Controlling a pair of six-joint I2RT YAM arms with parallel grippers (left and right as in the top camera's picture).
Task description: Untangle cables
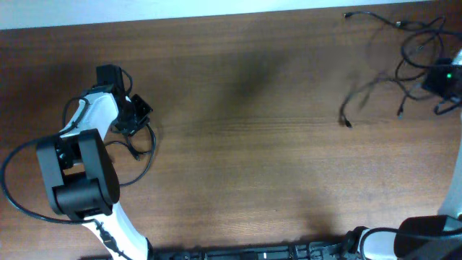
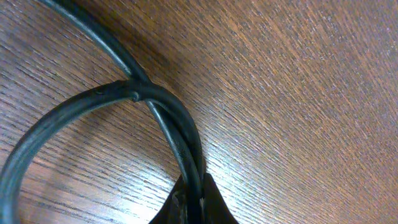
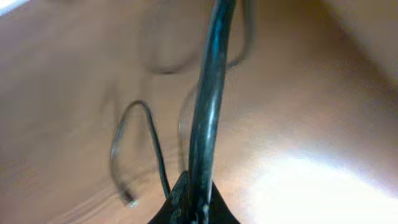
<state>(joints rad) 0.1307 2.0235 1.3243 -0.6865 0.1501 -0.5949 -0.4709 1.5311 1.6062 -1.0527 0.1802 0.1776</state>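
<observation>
Cables point(image 1: 375, 85) trail blurred from the right tool point(image 3: 194, 200), seemingly clamped on one; left tool point(image 2: 191, 202) clamps another loop point(image 2: 74, 109) on the table point(image 2: 298, 93).

One thin black cable point(image 2: 168, 118) lies looped at left, crossing itself, pinched in my left gripper point(image 2: 194, 202); the other cables point(image 1: 375, 85) trail tangled and blurred at far right, one in my right gripper point(image 3: 194, 205)
</observation>
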